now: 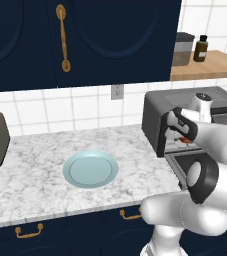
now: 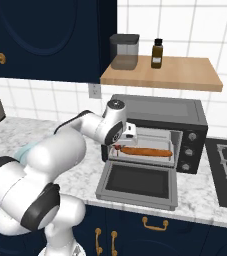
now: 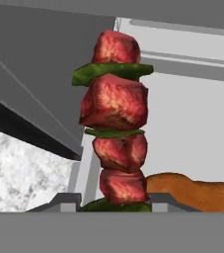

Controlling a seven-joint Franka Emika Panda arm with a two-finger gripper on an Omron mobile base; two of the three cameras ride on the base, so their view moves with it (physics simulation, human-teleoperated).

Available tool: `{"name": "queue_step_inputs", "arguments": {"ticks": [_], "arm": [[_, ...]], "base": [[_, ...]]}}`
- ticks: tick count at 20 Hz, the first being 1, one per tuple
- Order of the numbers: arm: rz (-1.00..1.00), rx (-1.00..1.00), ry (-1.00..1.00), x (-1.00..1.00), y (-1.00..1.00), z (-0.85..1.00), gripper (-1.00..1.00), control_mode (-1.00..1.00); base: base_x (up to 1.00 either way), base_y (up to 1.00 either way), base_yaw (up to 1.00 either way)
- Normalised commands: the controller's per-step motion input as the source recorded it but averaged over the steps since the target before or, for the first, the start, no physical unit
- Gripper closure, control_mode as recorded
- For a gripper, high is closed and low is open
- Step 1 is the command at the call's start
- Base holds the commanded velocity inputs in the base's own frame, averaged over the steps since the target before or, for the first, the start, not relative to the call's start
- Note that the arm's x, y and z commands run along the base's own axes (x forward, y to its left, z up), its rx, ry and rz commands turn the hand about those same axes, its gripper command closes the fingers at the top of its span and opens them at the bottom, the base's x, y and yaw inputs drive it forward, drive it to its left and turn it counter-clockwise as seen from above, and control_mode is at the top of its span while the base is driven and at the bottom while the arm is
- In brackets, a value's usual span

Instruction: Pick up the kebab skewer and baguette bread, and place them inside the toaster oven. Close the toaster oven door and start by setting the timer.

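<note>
- Kebab skewer (image 3: 114, 123): centre of the hand view, standing up the frame from between the finger tips; four red-brown meat chunks with green slices between them. Judged light and stiff along the stick, the chunks lumpy and likely to turn on it. The firmest hold is probably across a chunk near the middle.
- Gripper (image 2: 121, 141): left of centre in the right base view, at the left edge of the oven's mouth. The jaws stand partly apart with the skewer rising from between them, so it appears held; the contact itself is hidden at the bottom edge.
- Baguette (image 2: 146, 151): centre of the right base view, lying flat on the rack inside the oven; its end shows at lower right of the hand view, beside the skewer's base. Judged light, crusty and rigid, easy to roll if nudged.
- Toaster oven (image 2: 185, 112): right of centre, dark grey, knobs on its right face.
- Oven door (image 2: 137, 185): dropped open and flat below the mouth. Judged stiff on its hinge, best lifted by its front edge.
- Plate (image 1: 90, 169): centre of the left base view, on the marble counter (image 1: 35, 170).
</note>
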Motion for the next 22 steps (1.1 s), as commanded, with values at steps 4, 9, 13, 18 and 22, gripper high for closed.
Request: {"name": "queue_step_inputs", "arguments": {"ticks": [4, 9, 13, 18, 22], "arm": [[-0.01, 0.0, 0.0, 0.11, 0.0, -0.14, 1.0, -1.0], [-0.01, 0.0, 0.0, 0.15, 0.0, -0.1, 1.0, -1.0], [-0.02, 0.0, 0.0, 0.04, 0.0, -0.04, -1.0, -1.0], [-0.02, 0.0, 0.0, 0.0, 0.0, -0.02, -1.0, -1.0], [-0.01, 0.0, 0.0, 0.0, 0.0, 0.0, -1.0, -1.0]], "base": [[0.0, 0.0, 0.0], [0.0, 0.0, 0.0], [0.0, 0.0, 0.0], [0.0, 0.0, 0.0], [0.0, 0.0, 0.0]]}}
